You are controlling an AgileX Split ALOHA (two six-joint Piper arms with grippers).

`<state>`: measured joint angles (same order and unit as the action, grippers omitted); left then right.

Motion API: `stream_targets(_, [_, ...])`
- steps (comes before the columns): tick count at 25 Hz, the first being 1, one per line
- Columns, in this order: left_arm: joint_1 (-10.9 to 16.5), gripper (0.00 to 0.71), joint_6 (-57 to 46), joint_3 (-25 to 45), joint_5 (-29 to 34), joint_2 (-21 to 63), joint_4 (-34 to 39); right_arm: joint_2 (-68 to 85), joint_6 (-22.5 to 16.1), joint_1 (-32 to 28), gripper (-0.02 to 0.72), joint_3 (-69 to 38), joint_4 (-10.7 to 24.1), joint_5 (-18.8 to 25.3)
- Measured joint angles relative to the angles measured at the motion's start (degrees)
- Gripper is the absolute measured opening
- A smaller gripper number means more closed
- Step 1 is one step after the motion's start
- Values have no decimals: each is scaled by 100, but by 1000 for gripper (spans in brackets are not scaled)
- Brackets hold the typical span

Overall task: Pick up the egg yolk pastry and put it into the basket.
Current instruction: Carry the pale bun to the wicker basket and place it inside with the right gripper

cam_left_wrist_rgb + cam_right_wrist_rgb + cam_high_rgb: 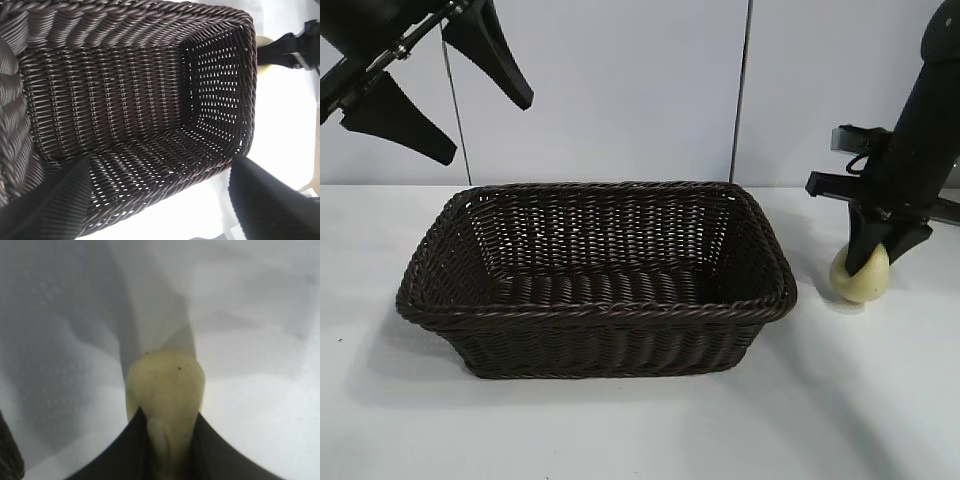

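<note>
The egg yolk pastry [861, 276], a small pale yellow lump, is held above the white table to the right of the basket [590, 312]. My right gripper [868, 262] reaches down from above and is shut on the pastry. In the right wrist view the pastry [165, 385] is squeezed between the two black fingers [125, 450]. The dark brown wicker basket stands in the middle of the table with nothing inside. My left gripper [445, 105] hangs open high above the basket's left end. The left wrist view looks down into the basket [125, 115].
White table [640, 430] with free room in front of the basket and around the pastry. A pale wall stands behind. The basket's right rim [775, 260] lies between the pastry and the basket's inside.
</note>
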<state>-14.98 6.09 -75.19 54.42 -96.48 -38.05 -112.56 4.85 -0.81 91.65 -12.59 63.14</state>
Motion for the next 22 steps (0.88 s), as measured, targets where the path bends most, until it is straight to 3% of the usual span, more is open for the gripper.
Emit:
stream_targets(12, [0, 552, 0, 0, 0, 0, 0, 602, 329, 61, 119, 0, -591, 329])
stream_targets(22, [0, 552, 0, 0, 0, 0, 0, 602, 397, 1070, 119, 0, -672, 340])
